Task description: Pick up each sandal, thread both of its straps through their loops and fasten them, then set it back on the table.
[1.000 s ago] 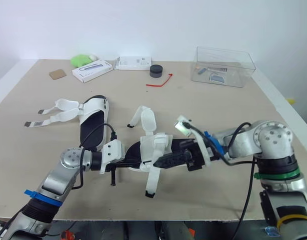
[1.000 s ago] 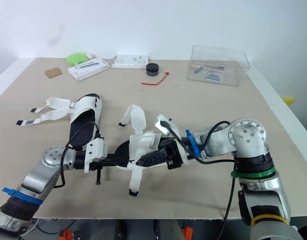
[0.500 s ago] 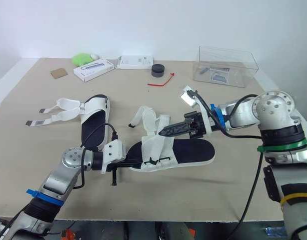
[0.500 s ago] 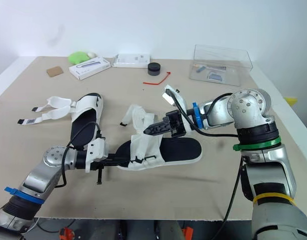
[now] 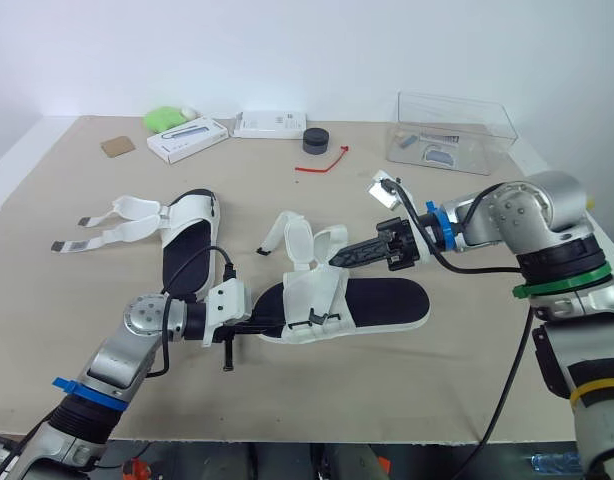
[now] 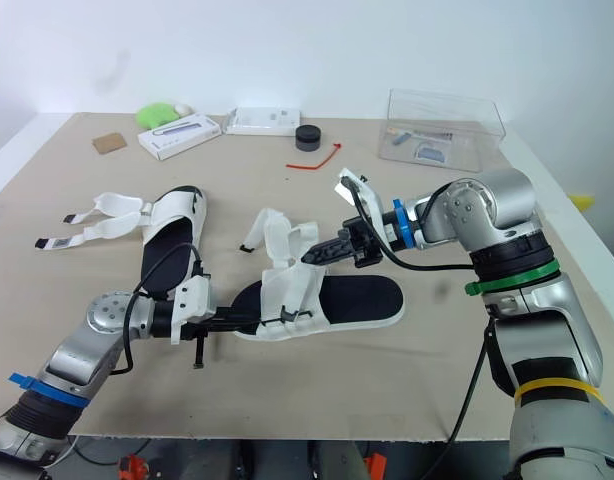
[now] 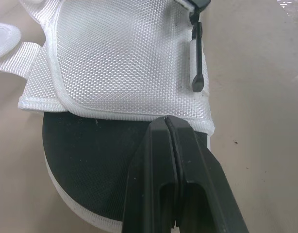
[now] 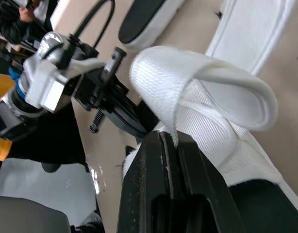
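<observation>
The two black fingers of the right gripper [image 5: 339, 259] are pinched shut on a white strap [image 5: 325, 238] of the near sandal [image 5: 382, 300], and they hold it up above the shoe. The left gripper [image 5: 275, 326] has its fingers shut too, low down at the sandal's left end. This sandal lies flat on the table [image 5: 457, 390], in the middle, near the front edge. Its long side runs from the robot's left to its right. The end with the white flaps points left and the bare black end points right. The other sandal [image 5: 187, 245] lies further left, well apart, with its straps spread out loose, so it is not yet done. From the left wrist, the left fingers [image 7: 149, 170] are pressed tight together with no gap. They lie over the black inside of the sandal, with their tips touching the rim of the white flap [image 7: 115, 53]. I cannot tell if they grip anything. A thin black loop [image 7: 196, 58] sits on that flap. From the right wrist, the right fingers [image 8: 139, 184] are shut with the strap's edge between them, and the strap curls over in a bend. I think the job is at the first sandal, threading a strap. Next, the strap's end likely has to be led to the loop and poked through, while the left gripper holds the shoe down.
</observation>
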